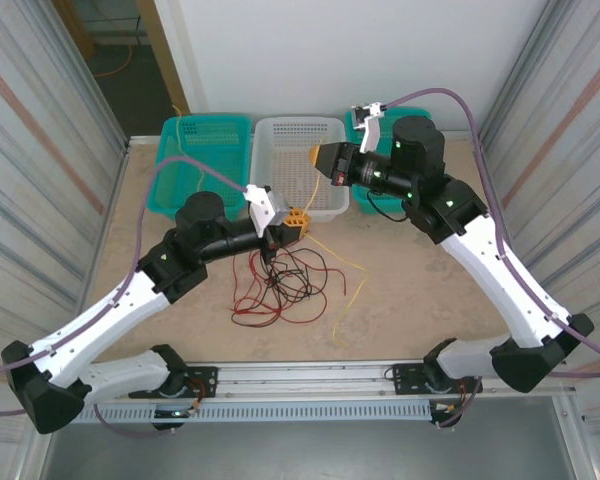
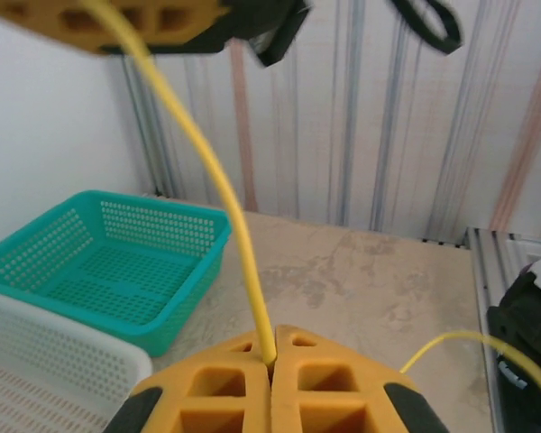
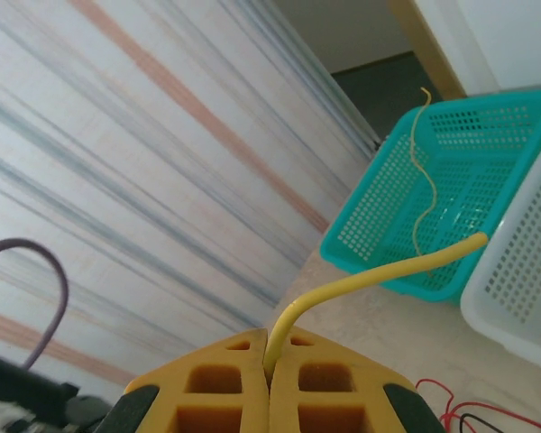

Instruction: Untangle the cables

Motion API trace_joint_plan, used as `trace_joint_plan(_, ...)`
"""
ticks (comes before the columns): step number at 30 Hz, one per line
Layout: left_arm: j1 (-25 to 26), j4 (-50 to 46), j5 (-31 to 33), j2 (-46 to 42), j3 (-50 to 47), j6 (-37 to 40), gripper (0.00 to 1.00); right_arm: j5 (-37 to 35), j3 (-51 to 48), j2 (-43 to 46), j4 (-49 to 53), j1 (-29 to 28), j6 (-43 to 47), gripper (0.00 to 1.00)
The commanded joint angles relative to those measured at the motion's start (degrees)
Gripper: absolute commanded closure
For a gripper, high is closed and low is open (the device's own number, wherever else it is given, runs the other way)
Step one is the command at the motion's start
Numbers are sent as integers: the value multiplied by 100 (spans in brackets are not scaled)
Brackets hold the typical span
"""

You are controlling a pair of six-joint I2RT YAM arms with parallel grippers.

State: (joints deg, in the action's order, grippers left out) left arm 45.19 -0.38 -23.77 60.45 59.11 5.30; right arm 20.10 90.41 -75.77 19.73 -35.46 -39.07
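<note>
Left gripper (image 2: 270,361): jaws clenched on yellow cable (image 2: 220,185). Right gripper (image 3: 270,354): jaws clenched on it too, short end poking out toward teal basket (image 3: 370,212). Desk (image 1: 420,290) pale, stone look. Striped walls (image 1: 40,150) at sides, white wall (image 1: 330,50) at back. Yellow cable slightly bowed between both jaws, long way pointing from desk middle up toward white basket (image 1: 298,122). Loose part trails right over desk. Red and black cables (image 1: 280,285) in messy heap on desk, just by left gripper.

So the left gripper (image 2: 272,374) is pinching a yellow cable (image 2: 221,189) that curves up and left; teal basket (image 2: 117,271) sits on the worktop (image 2: 361,289) at left.
</note>
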Motion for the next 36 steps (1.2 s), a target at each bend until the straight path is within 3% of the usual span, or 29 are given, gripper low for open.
trace_joint_plan(1,79,94,-63,22,-115,-312,100,-515,-36,-180,-519,15,-177,100)
trace_joint_plan(3,69,39,346,155,-7,-423,100,-454,-49,-247,-508,22,-201,96)
trace_joint_plan(5,47,-299,1171,372,267,-502,100,-507,-103,-155,-412,130,-200,75)
trace_joint_plan(7,-95,-734,1861,547,566,-672,100,-519,-292,104,-406,409,-297,62)
trace_joint_plan(9,-432,-755,1914,534,577,-957,100,-447,-554,449,-408,822,-440,44)
trace_joint_plan(13,-1198,-932,1948,449,702,-1170,100,-229,-807,888,62,1604,-518,25)
trace_joint_plan(17,-2226,-1164,2128,507,1134,-1186,100,-113,-1153,1117,469,1737,-390,26)
trace_joint_plan(23,-3979,-788,1975,1058,1763,-1611,100,-159,-1905,1468,637,1457,-373,28)
trace_joint_plan(28,-4332,-633,2604,1851,2569,-945,100,-298,-2253,1738,609,1157,-358,28)
trace_joint_plan(32,-4456,-938,2696,2610,3316,-627,100,-364,-2265,1741,721,1016,-281,29)
trace_joint_plan(36,-4475,-1011,3326,3122,3644,-321,100,-390,-2309,1726,778,989,-234,30)
